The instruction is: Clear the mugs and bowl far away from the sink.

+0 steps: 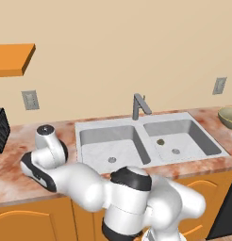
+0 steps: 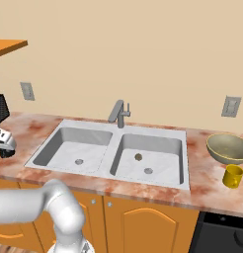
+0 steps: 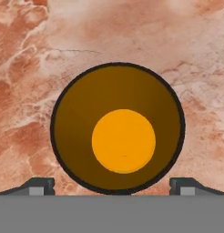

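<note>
In the hand view I look straight down into a black-rimmed mug (image 3: pixel 117 128) with a yellow-orange inside, standing on the marbled counter. My gripper (image 3: pixel 112 185) is open, one fingertip on each side of the mug and apart from it. The hand (image 1: pixel 46 137) hangs over the counter left of the sink (image 1: pixel 146 141), and is seen at the left edge in the right base view (image 2: pixel 5 142). The olive-tan bowl (image 2: pixel 228 147) sits right of the sink (image 2: pixel 113 150), with a yellow mug (image 2: pixel 233 176) just in front of it. The bowl (image 1: pixel 229 117) also shows at the right edge.
A grey faucet (image 1: pixel 139 106) stands behind the sink. A small dark round thing (image 2: pixel 138 157) lies in the right basin. A black appliance (image 1: pixel 0 129) stands on the counter at the far left, under an orange shelf (image 1: pixel 12 59).
</note>
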Controlling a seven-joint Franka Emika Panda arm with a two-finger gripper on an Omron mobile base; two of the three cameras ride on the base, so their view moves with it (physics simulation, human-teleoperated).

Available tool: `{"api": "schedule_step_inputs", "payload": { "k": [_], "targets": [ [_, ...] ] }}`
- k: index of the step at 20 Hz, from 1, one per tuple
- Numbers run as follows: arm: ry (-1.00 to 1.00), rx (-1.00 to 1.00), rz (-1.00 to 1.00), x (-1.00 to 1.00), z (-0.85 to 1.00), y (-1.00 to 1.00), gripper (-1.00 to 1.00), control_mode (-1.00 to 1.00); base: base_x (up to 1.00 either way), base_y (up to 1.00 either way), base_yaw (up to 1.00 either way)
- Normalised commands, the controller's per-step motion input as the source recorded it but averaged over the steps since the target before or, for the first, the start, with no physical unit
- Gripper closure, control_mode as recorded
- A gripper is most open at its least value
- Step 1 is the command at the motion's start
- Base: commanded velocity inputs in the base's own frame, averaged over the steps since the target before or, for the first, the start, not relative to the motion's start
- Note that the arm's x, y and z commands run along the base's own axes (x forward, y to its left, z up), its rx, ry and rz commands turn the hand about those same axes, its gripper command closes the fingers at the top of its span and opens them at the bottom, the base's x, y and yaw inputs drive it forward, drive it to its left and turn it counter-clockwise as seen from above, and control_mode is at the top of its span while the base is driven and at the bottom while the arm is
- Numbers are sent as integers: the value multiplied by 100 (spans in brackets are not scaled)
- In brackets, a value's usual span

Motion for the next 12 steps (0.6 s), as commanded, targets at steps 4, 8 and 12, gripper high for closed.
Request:
{"api": "schedule_step_inputs", "payload": {
  "k": [4, 8, 12],
  "targets": [
    [0, 0, 0, 1, -15, 0, -100, -100, 0, 0, 0],
    [0, 0, 0, 0, -14, 0, -100, -100, 0, 0, 0],
    [0, 0, 0, 0, -13, 0, -100, -100, 0, 0, 0]
  ]
}}
